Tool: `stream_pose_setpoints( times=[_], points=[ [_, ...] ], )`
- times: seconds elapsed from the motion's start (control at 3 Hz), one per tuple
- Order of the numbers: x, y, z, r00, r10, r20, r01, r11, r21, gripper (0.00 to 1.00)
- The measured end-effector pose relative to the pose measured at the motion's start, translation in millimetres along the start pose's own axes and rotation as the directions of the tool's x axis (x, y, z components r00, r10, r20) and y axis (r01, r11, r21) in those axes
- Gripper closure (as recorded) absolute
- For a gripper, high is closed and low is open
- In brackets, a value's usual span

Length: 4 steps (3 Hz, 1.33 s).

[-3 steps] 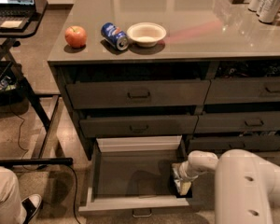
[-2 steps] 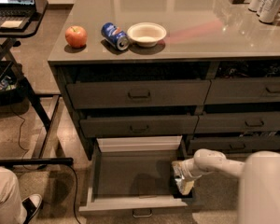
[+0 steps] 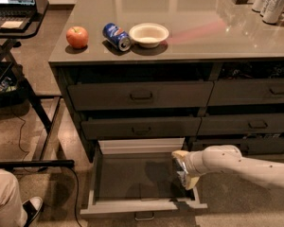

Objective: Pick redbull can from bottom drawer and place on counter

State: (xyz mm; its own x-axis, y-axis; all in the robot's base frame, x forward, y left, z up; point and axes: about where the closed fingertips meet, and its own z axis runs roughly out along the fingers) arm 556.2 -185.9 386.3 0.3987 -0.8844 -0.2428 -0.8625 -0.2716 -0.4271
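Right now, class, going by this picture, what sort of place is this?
Probably an office kitchenette: a counter with apple, bowl and cans, drawers beneath, a laptop desk alongside. The pincer is in the bottom drawer.

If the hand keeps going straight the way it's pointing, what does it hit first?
The hand points left, at the right end of the bottom drawer. A slim silver can, seemingly the redbull can, sits at its tip, so that comes first, though depth is unclear.
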Motion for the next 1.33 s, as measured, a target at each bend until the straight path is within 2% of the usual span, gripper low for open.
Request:
stream_pose_setpoints(
  times=[0.33,0.67,1.0,1.33],
  points=[
    [-31.4,-9.6,-48.0,0.996,-0.059,-0.064,0.059,0.9982,0.004,1.0],
    [-58.3,-7.3,-92.3,0.982,-0.121,-0.148,0.111,0.9913,-0.071,1.0],
    [-61.1,-29.7,-123.5,0.978,-0.081,-0.193,0.079,0.9967,-0.02,1.0],
    [-61.1,-29.7,-123.5,0.978,-0.081,-0.193,0.079,0.9967,-0.02,1.0]
  ],
)
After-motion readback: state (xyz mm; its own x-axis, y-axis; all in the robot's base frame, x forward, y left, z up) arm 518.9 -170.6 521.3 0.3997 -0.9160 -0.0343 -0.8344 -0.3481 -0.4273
